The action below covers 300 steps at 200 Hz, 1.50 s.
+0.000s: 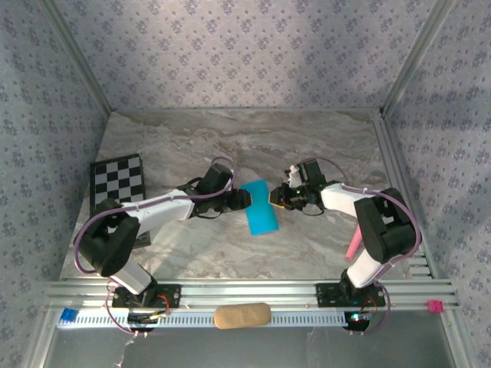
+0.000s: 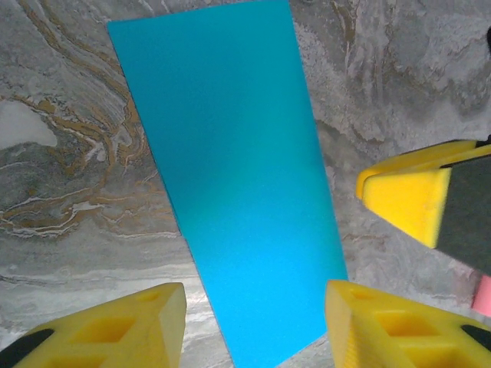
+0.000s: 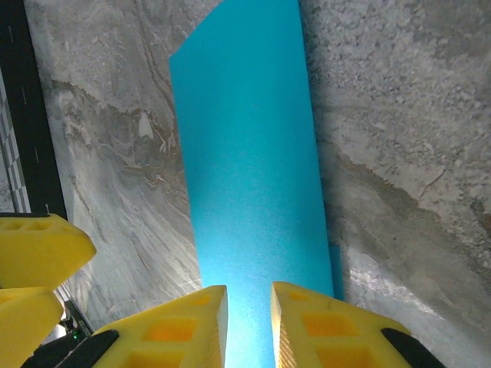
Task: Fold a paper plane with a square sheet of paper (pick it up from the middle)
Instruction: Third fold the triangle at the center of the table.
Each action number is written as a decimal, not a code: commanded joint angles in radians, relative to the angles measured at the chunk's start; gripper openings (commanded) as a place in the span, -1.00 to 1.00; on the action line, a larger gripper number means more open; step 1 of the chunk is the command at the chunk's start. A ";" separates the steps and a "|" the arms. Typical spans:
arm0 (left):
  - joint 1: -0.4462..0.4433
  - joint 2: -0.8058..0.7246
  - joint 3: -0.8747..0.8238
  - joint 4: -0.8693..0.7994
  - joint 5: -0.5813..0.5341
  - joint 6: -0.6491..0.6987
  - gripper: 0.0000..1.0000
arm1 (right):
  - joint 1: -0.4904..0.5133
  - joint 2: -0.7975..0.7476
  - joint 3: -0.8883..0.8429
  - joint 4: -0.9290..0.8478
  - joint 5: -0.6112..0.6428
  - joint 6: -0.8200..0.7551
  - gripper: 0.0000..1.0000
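Note:
The square sheet of paper [image 1: 259, 207] lies on the marble table as a turquoise oblong, folded over, between my two grippers. My left gripper [image 1: 244, 198] is at its left edge. In the left wrist view the paper [image 2: 230, 176] runs down between the yellow fingers of that gripper [image 2: 255, 307], which stand part open. My right gripper [image 1: 278, 201] is at the paper's right edge. Its fingers [image 3: 248, 299] stand a narrow gap apart over the paper [image 3: 245, 176], whose lower layer peeks out at one side. No paper plane shape shows.
A black-and-white checkered board [image 1: 117, 179] lies at the left. A pink stick [image 1: 354, 245] sits by the right arm. A tan oblong block [image 1: 242, 315] rests on the front rail. Patterned walls close in the table on three sides.

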 commanded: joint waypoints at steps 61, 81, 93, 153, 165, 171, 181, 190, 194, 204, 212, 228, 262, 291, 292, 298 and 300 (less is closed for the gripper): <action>0.000 0.035 -0.029 0.077 0.017 -0.074 0.04 | 0.019 0.025 -0.010 0.019 -0.044 0.029 -0.66; 0.003 0.052 -0.025 0.078 0.025 -0.079 0.04 | 0.029 0.064 -0.006 0.037 -0.070 0.033 -0.68; 0.004 0.058 -0.031 0.094 0.033 -0.086 0.04 | 0.037 0.081 0.000 0.040 -0.073 0.028 -0.68; 0.014 0.103 -0.031 0.128 0.075 -0.112 0.04 | 0.039 0.133 -0.071 0.087 -0.005 0.078 -0.69; 0.017 0.113 -0.031 0.132 0.081 -0.118 0.04 | 0.039 0.132 -0.089 0.091 0.010 0.113 -0.69; 0.019 0.117 -0.032 0.134 0.082 -0.121 0.04 | 0.040 0.130 -0.096 0.099 0.013 0.126 -0.69; 0.018 0.124 -0.030 0.136 0.084 -0.127 0.04 | 0.042 0.124 -0.114 0.131 0.014 0.153 -0.69; 0.018 0.131 -0.029 0.142 0.087 -0.130 0.04 | 0.043 0.119 -0.124 0.144 0.017 0.174 -0.69; 0.019 0.134 -0.029 0.142 0.089 -0.132 0.03 | 0.045 0.116 -0.126 0.144 0.019 0.180 -0.69; 0.020 0.141 -0.027 0.143 0.088 -0.134 0.02 | 0.047 0.110 -0.127 0.138 0.027 0.183 -0.69; 0.021 0.147 -0.027 0.142 0.087 -0.137 0.02 | 0.047 0.108 -0.125 0.126 0.038 0.182 -0.69; 0.021 0.162 -0.026 0.147 0.086 -0.140 -0.02 | 0.045 0.109 -0.122 0.116 0.042 0.182 -0.70; 0.019 0.192 -0.009 0.171 0.115 -0.132 -0.11 | 0.051 0.121 -0.110 0.101 0.042 0.181 -0.70; 0.020 0.212 -0.008 0.179 0.118 -0.139 -0.16 | 0.052 0.122 -0.110 0.106 0.038 0.179 -0.71; 0.021 0.212 -0.009 0.181 0.119 -0.139 -0.17 | 0.052 0.122 -0.110 0.106 0.037 0.180 -0.70; 0.020 0.215 -0.010 0.192 0.123 -0.142 -0.18 | 0.054 0.121 -0.110 0.106 0.037 0.180 -0.71; 0.021 0.215 -0.010 0.194 0.124 -0.144 -0.18 | 0.054 0.121 -0.109 0.107 0.037 0.178 -0.70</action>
